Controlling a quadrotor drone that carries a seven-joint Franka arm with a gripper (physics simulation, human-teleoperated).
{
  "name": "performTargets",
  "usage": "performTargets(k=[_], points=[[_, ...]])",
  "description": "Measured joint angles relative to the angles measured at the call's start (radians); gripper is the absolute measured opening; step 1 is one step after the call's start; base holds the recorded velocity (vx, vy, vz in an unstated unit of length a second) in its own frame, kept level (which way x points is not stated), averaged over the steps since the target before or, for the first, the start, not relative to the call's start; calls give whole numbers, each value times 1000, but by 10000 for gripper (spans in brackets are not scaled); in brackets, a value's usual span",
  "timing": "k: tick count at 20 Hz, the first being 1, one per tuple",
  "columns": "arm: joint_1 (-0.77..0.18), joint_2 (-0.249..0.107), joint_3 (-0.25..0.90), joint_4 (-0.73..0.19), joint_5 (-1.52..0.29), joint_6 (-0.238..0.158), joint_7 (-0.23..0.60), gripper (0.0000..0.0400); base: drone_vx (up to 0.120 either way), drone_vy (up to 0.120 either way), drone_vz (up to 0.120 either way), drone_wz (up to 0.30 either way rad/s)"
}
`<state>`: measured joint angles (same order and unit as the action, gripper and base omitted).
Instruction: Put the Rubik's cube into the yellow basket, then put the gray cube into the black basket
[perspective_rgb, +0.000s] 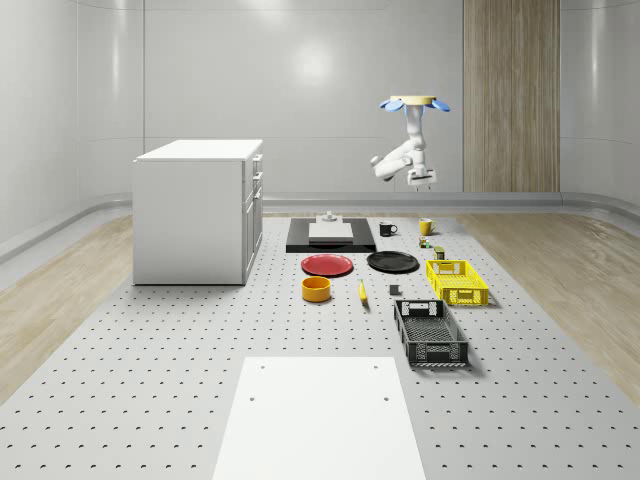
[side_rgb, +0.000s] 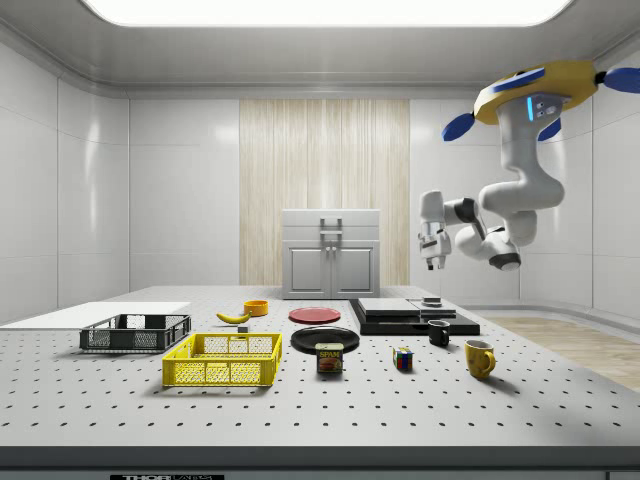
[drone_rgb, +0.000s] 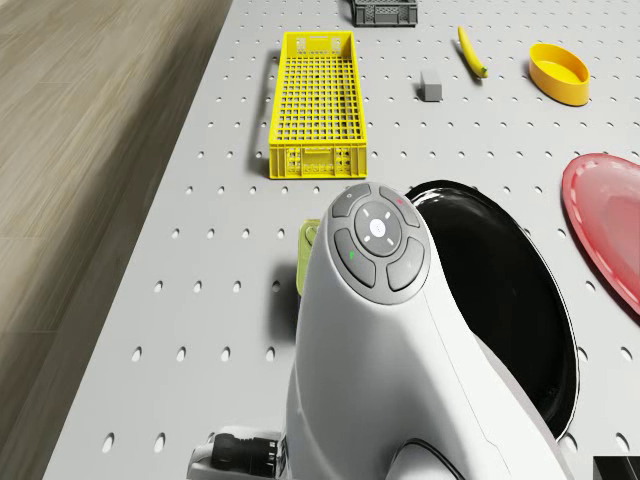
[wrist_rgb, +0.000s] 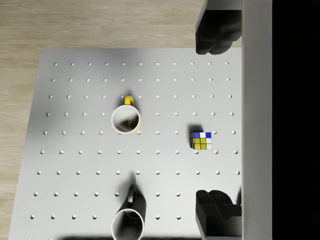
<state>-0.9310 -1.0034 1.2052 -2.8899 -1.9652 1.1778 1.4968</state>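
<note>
Gripper (wrist_rgb: 216, 122) hangs high over bench's far end w/ drone hovering above, fingers (wrist_rgb: 215, 32) spread wide, nothing held. Rubik's cube (wrist_rgb: 201, 140) sits on bench near that end, by yellow mug (wrist_rgb: 126, 119); lies well below gripper, roughly between fingers, so prob. mostly straight descent.

The Rubik's cube (wrist_rgb: 201, 140), its top face a mix of blue, white, yellow and green stickers, sits flat on the table. The gray cube (drone_rgb: 431, 86) lies near the empty yellow basket (drone_rgb: 315, 103). The black basket (perspective_rgb: 430, 333) stands empty beside the yellow one.
</note>
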Motion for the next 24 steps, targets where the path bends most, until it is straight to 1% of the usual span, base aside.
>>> performTargets(k=[2,4,5,7,9,15,20,24], points=[[-32,-16,16,-3,-11,-9,21,400,120,0,-120,0],[-56,-31,28,-5,-17,-12,38,400,120,-80,-120,0],[-65,-38,33,-6,-18,-13,44,400,120,-120,-120,0],[-81,-51,41,-6,-18,-11,56,400,120,0,-120,0],[-93,-63,49,-6,-16,-7,65,400,100,0,-60,0],[-118,-98,65,-5,-4,14,85,400,0,0,-120,0],[-131,-125,76,-3,9,36,96,400,120,0,-120,0],[-139,-145,83,-1,20,53,104,400,0,0,-120,0]])
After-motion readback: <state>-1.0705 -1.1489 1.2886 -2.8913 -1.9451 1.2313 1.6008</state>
